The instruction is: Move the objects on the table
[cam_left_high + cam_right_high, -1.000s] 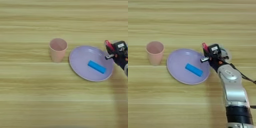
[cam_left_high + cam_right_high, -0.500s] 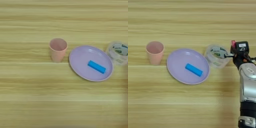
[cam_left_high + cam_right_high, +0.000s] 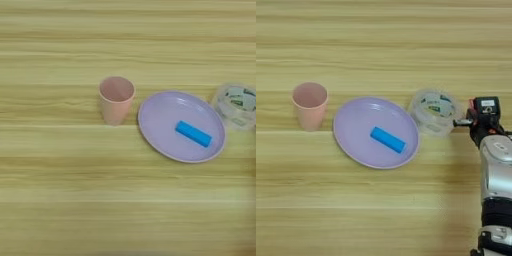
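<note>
Wide light-yellow wood-grain table (image 3: 381, 40) with horizontal streaks, filling both views. Item one: a round lilac plastic plate (image 3: 351, 132), shallow, lying flat near the middle of the surface. Item two: a small bright-blue rectangular block (image 3: 388, 139), lying flat inside the plate, set at a slant and toward the plate's right half, clear of the rim. Item three: a pink plastic cup (image 3: 309, 105), upright with its mouth open to the camera, standing just to the left of the plate and apart from it. Item four: a clear tape roll (image 3: 434, 111), lying flat on the table just beside the plate's upper right rim; whether the two touch is hard to make out; green and dark markings show through its wall, not legible. In the left eye view the roll sits at the right edge, partly cut off. Item five: the right arm, a silver forearm (image 3: 497, 180) rising from the bottom right corner, seen in the right eye view only and cut off by the lower edge. At its end, the black two-fingered gripper (image 3: 472, 121), just to the right of the tape roll; a slim tip points toward the roll and seems to reach its wall. A patch of red shows at the gripper's upper left, too small to identify. Whether the gripper is released or clenched cannot be told.
</note>
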`<state>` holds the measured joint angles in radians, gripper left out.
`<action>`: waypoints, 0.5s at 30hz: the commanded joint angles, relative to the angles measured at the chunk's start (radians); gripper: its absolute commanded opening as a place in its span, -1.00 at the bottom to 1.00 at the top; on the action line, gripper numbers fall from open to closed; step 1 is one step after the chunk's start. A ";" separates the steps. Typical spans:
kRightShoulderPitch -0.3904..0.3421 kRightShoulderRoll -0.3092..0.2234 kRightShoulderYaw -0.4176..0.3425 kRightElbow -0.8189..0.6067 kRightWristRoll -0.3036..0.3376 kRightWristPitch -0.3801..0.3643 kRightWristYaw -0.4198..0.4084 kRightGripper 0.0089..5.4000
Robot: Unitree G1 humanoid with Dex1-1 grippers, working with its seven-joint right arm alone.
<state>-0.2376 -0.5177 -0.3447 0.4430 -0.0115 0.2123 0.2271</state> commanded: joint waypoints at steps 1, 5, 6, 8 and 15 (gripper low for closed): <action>-0.070 -0.065 0.031 -0.008 -0.018 -0.042 0.011 -0.73; -0.069 -0.072 0.060 0.013 -0.031 -0.042 0.022 -0.73; -0.068 -0.073 0.068 0.015 -0.034 -0.041 0.025 -0.73; -0.066 -0.075 0.079 0.018 -0.037 -0.040 0.028 -0.73; -0.062 -0.083 0.096 0.017 -0.047 -0.030 0.025 -0.73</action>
<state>-0.2394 -0.5494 -0.2517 0.4885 -0.0523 0.2023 0.2505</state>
